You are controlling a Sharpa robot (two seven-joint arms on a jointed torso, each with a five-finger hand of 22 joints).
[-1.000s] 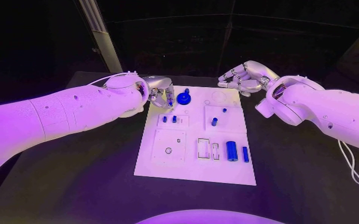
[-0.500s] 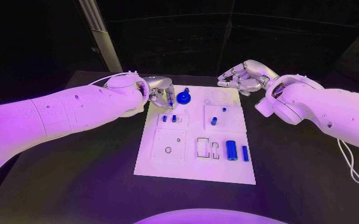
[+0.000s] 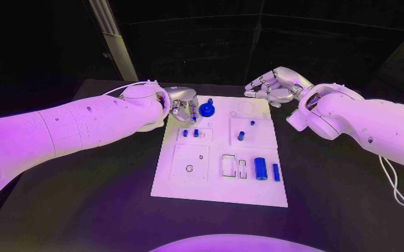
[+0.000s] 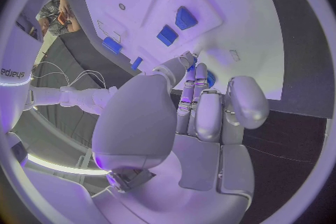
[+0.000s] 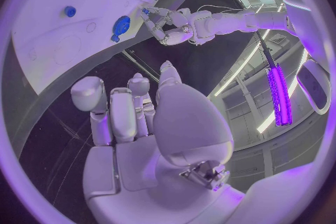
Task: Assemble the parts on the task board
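The white task board lies in the middle of the black table, and several blue parts are on it. A round blue knob stands near the upper left corner of the board. Below it are two small blue pegs. A bigger blue cylinder and a thin blue bar lie at the lower right.

The left hand is at the upper left edge of the board, just beside the round blue knob. Its fingers are curled in close together, with their tips near the knob. The fingers do not hold the knob, but seem to pinch a small blue peg.

The right hand hangs above the upper right corner of the board. Its fingers are bent and a little apart, and they hold nothing.

The step in hand seems to be the work on the small blue peg with the left hand. The next move probably calls for a careful seating of the peg in its place, while the right hand waits.
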